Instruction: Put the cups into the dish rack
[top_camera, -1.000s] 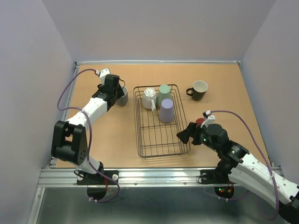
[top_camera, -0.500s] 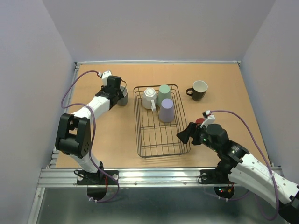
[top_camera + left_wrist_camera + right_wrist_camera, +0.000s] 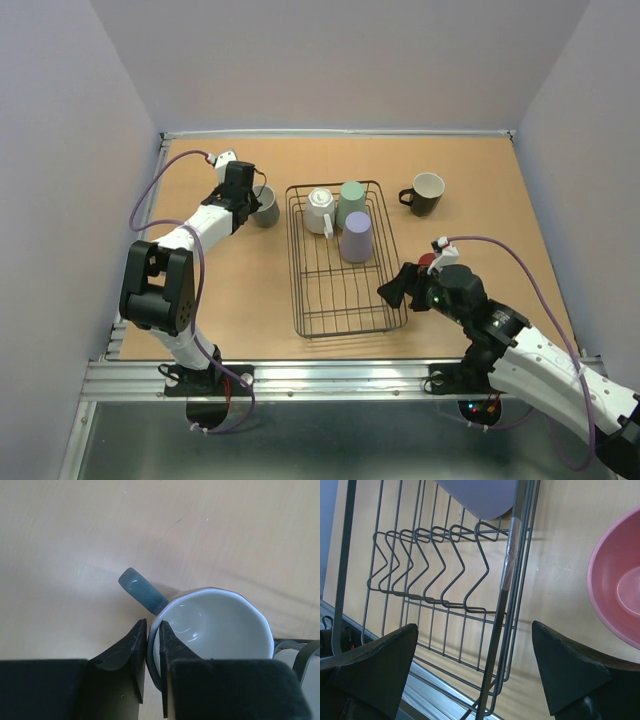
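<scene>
Here, grey mug (image 3: 215, 625) is pinched at its rim by L gripper (image 3: 152, 630), on the table just left of dish rack (image 3: 340, 290), where white mug (image 3: 320, 210), green tumbler (image 3: 352, 200) & lavender tumbler (image 3: 356, 238) are held. R gripper (image 3: 472, 650) is spread wide at the rack's near-right corner. Tan tabletop (image 3: 240, 290) is enclosed by pale walls (image 3: 350, 60).

Dish rack (image 3: 350, 331), middle of surface (image 3: 480, 170): far half blocked by white mug (image 3: 320, 208), green tumbler (image 3: 351, 200), lavender tumbler (image 3: 356, 238); near half open. Just beside its far-left corner: grey mug (image 3: 265, 205). Toward far-right corner: black mug (image 3: 426, 193). Far edge strip bare.
</scene>
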`<state>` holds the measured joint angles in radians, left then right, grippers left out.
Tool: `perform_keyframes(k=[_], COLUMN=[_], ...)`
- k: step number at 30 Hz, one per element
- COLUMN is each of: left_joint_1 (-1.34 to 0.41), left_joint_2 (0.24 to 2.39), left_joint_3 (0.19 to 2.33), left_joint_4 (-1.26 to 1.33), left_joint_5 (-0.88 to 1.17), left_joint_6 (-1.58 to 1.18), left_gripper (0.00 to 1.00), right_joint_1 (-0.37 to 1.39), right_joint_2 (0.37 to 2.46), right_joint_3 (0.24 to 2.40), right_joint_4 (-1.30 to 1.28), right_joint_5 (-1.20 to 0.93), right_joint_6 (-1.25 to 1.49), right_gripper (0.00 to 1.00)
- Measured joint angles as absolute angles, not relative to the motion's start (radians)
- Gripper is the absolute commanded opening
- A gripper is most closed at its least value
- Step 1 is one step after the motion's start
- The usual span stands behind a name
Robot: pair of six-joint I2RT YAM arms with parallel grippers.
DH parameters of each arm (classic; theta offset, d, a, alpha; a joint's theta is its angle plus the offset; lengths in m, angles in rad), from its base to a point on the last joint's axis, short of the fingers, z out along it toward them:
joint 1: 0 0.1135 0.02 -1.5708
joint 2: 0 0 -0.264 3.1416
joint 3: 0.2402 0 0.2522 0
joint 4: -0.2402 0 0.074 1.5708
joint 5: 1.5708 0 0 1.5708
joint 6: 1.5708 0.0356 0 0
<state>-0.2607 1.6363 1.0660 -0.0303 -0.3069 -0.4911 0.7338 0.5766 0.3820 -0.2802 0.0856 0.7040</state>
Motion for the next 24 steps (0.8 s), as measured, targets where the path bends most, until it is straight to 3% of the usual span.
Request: perform_keyframes(k=[12,19,24], left_joint_1=[-0.253,-0.253,-0.253], left_joint_2=[1.551,1.247,0.936], left_joint_3=[1.023,0.972,0.844], left_joint_4=[-0.097,-0.151,-0.001], left_joint_5=[-0.289,-0.182,-0.069], left_joint_6=[-0.475,-0.444,-0.421], left_gripper=[0.0,0.0,0.0], right_joint_1=[0.733,0.734,0.733], right_joint_2=[0.561,0.492,0.559], right_joint_3=[0.382,0.442,0.494], right_joint_4=[-0.289,-0.313,-0.111], right_joint_5=[0.084,-0.008,-0.198], right_joint_6=[0.704,0.73,0.847], right_gripper=[1.0,1.0,1.0])
